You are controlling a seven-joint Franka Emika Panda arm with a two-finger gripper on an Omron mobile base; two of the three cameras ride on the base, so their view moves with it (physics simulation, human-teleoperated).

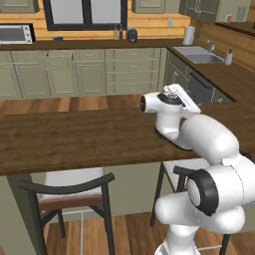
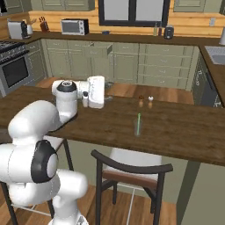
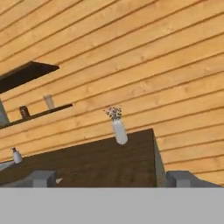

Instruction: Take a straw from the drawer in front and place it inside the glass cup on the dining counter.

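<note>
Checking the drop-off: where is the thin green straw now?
In the right base view the green straw stands inside the clear glass cup on the dark wood dining counter, just in front of two small shakers.

This was a home kitchen, as showed the pale green cabinets (image 2: 110, 61) under a wood worktop, the stove (image 2: 13, 66), the toaster oven (image 2: 74, 27), the sink (image 1: 199, 54), the dark wood bench (image 1: 74, 137) with chairs (image 2: 132, 176), and plank walls (image 3: 131, 65).
</note>
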